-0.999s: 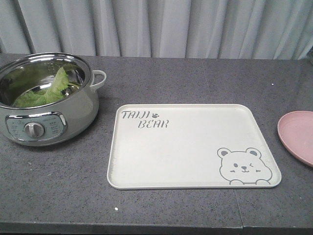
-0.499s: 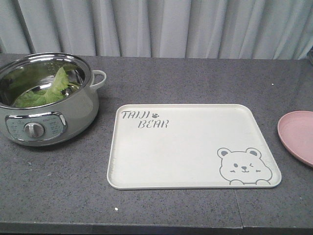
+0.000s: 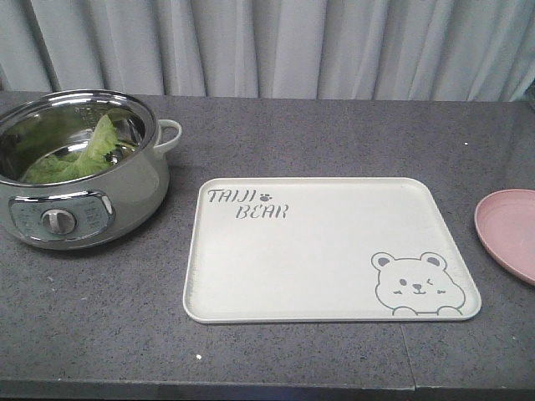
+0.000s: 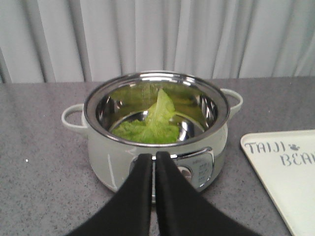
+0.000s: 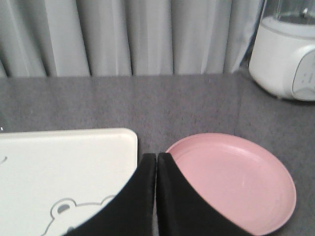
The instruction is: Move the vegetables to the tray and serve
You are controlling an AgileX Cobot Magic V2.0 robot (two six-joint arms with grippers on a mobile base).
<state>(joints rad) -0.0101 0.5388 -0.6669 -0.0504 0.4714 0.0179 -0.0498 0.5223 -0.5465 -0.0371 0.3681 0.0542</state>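
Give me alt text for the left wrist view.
A shiny-lined pot holding green lettuce sits on a grey counter. The shut black left end effector is in the foreground, pointing at the pot's front. A corner of the cream tray shows at right, and a pale curtain hangs behind.

Left gripper [image 4: 153,156] and right gripper [image 5: 156,156] are smooth, black and tapering
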